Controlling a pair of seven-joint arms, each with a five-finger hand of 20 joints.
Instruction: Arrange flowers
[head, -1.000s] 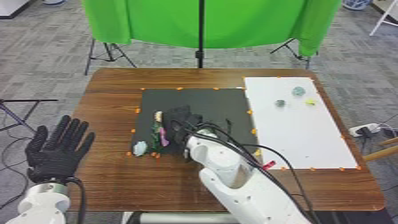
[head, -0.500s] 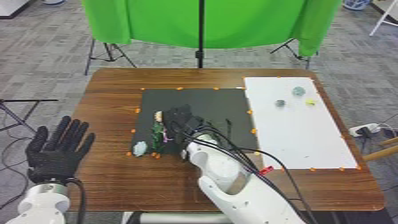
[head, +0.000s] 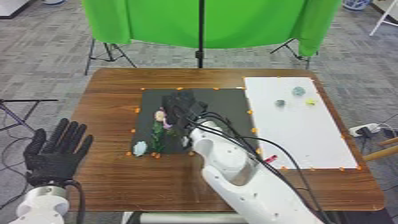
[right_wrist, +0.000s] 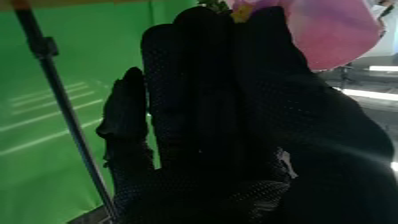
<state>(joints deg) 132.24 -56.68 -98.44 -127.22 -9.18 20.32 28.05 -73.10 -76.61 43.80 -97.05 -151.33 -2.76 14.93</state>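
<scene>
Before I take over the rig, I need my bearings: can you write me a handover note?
Left hand: open, beside the table's left side.
Right hand: over the dark mat, a pink flower close to it; can't tell if gripped.
Job's things: green stems and a pale piece lie on the mat's left part.
Done: those pieces are on the mat.
Left: probably settling the pink flower; whether more follows, I can't tell.
</scene>
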